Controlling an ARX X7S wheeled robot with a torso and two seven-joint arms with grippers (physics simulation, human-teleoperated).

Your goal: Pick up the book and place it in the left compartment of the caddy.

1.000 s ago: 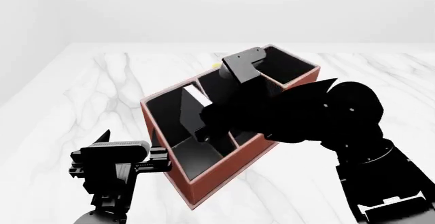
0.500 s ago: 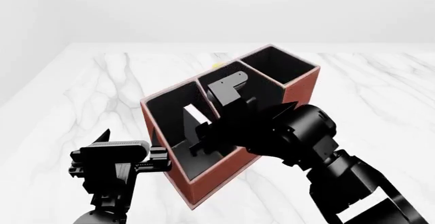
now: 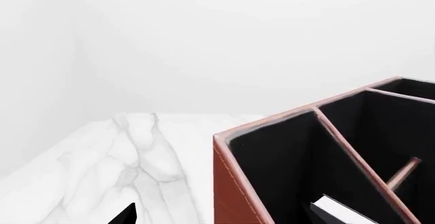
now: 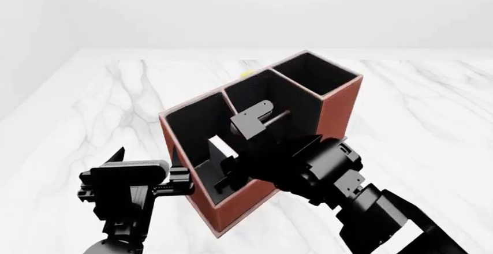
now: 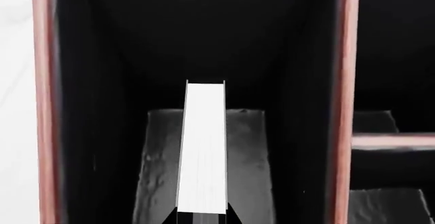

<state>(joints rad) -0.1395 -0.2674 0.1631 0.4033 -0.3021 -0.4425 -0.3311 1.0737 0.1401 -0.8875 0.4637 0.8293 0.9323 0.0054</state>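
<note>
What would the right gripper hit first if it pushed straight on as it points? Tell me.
Probably the black floor of the left compartment. The right gripper, holding the book edge-on, points down into the caddy; the walls stand off to either side. Depth is unclear.

book [image 4: 221, 150] mostly hidden inside caddy [image 4: 339, 107], right claw [image 4: 228, 176] fingertips obscured, left claw [image 4: 179, 180] state unclear

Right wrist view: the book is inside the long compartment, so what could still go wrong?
1. The book stands on edge between the walls of the left compartment; released so, it may topple against a wall.
2. The right tool sits below the caddy rim, so withdrawing could catch a divider and drag the box.
</note>
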